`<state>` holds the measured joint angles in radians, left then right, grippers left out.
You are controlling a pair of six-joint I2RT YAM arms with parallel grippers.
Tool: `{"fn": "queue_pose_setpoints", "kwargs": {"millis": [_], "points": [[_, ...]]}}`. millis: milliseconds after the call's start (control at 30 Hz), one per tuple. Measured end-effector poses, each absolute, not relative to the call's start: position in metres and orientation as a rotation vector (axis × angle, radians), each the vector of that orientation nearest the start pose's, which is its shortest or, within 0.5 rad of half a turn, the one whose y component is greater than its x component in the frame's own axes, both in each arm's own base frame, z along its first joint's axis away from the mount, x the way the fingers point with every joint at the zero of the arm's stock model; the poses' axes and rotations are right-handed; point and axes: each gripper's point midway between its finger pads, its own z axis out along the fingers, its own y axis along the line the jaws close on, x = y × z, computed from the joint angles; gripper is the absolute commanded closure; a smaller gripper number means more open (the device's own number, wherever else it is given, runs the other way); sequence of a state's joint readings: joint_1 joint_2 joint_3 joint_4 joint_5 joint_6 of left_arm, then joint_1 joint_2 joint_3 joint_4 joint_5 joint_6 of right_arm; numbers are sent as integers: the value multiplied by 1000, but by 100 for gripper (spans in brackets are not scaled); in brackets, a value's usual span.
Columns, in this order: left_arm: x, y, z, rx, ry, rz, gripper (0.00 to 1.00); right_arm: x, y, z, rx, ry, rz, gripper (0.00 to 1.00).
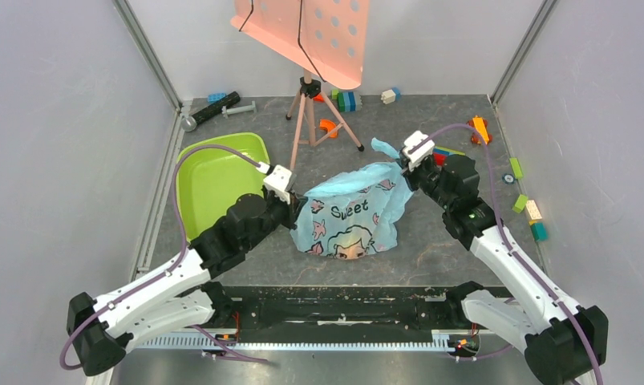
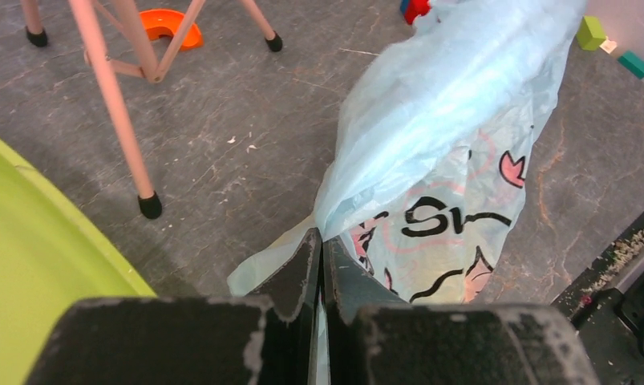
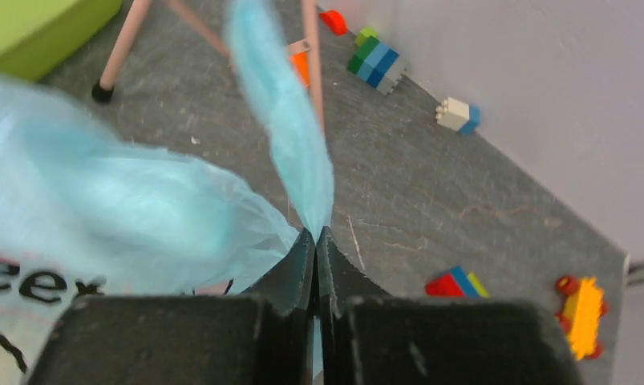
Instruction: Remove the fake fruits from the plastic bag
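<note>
The plastic bag (image 1: 350, 216) is sitting at the middle of the table (image 1: 431, 257), between the two arms. Its printed face is turning toward the arm bases and its upper edge is stretching from one gripper to the other. The film is thin, soft and crinkly, so it is likely to weigh almost nothing, collapse wherever it is unsupported, and slide out of a shallow pinch. A sharp pull could tear it.

The fake fruits are not showing in any view. They are judged to be inside, weighing down the lower part of the bag. Their glossy shells are probably rigid and slippery, so each one calls for a grip across its middle.

The best places to hold the bag are the bunched edges and corners, not the flat printed panel.

- The left gripper (image 2: 320, 241) is pressing fully closed on the bag's left edge, with film emerging from between the fingertips.
- The right gripper (image 3: 316, 237) is clamping closed on a twisted strip of film at the bag's far right corner. The strip is standing up beyond the tips.

The green tub (image 1: 214, 184) is lying just left of the left gripper. The tripod (image 1: 309, 112) is standing behind the bag, and toy bricks (image 1: 346, 100) are lying further back.
</note>
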<state>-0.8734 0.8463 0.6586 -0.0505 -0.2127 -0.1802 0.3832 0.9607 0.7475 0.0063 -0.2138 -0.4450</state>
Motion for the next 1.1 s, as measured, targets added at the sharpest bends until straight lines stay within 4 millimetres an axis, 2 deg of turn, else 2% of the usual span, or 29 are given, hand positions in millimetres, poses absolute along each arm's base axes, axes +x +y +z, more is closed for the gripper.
{"fn": "queue_pose_setpoints", "kwargs": {"millis": [167, 200, 267, 433, 533, 600, 800, 867, 967, 1100], "points": [[233, -222, 222, 442, 1777, -541, 85, 328, 150, 258, -539, 1643, 293, 100], [232, -222, 221, 436, 1779, -545, 79, 327, 152, 258, -495, 1654, 331, 100], [230, -221, 219, 423, 1784, -556, 65, 324, 156, 255, -417, 1673, 408, 100], [229, -221, 222, 414, 1778, -573, 2, 310, 166, 246, -288, 1694, 585, 100], [225, -224, 226, 454, 1784, -588, 0, 303, 172, 251, -261, 1682, 660, 100], [222, -232, 238, 497, 1787, -614, 0, 299, 175, 257, -252, 1668, 694, 100], [223, -265, 309, 665, 1677, -687, 0, 289, 182, 270, -246, 1636, 783, 100], [223, -275, 322, 728, 1648, -700, 0, 286, 185, 272, -247, 1635, 811, 100], [223, -294, 328, 838, 1635, -711, 0, 284, 188, 273, -245, 1636, 841, 100], [222, -320, 312, 975, 1671, -698, 0, 281, 191, 274, -246, 1639, 874, 100]]}}
